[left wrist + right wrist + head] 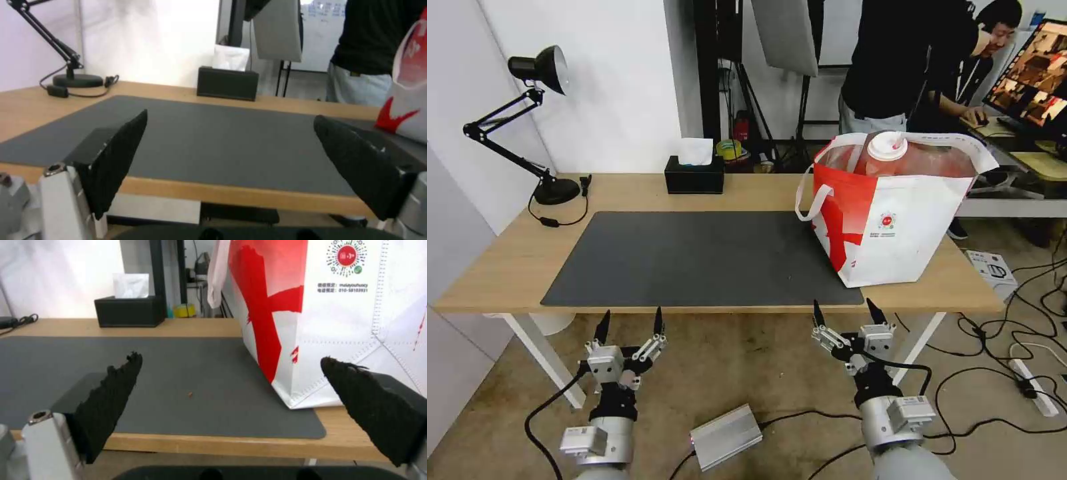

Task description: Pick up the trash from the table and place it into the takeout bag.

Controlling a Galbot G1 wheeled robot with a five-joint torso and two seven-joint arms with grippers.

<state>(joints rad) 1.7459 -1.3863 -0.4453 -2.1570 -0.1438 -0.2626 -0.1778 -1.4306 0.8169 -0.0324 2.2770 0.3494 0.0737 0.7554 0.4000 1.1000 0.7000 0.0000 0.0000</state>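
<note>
Near the table (pixel 514 267) edge, the left gripper (pixel 630 324) and right gripper (pixel 847 312) have black pointed fingers, silver knuckles, grey wrists, black cables.

- Tabletop (pixel 507 267): light wood, white legs.
- Dark grey mat (pixel 694 257): flat on it, beyond both hands; one small crumb (pixel 190 394) ahead of right hand (pixel 848 312).
- Takeout bag (pixel 894 220): upright, overlapping mat's corner, just beyond right hand.
- Black tissue box (pixel 694 175) and desk lamp (pixel 534 127): far edge, well beyond left hand (pixel 630 321).
</note>
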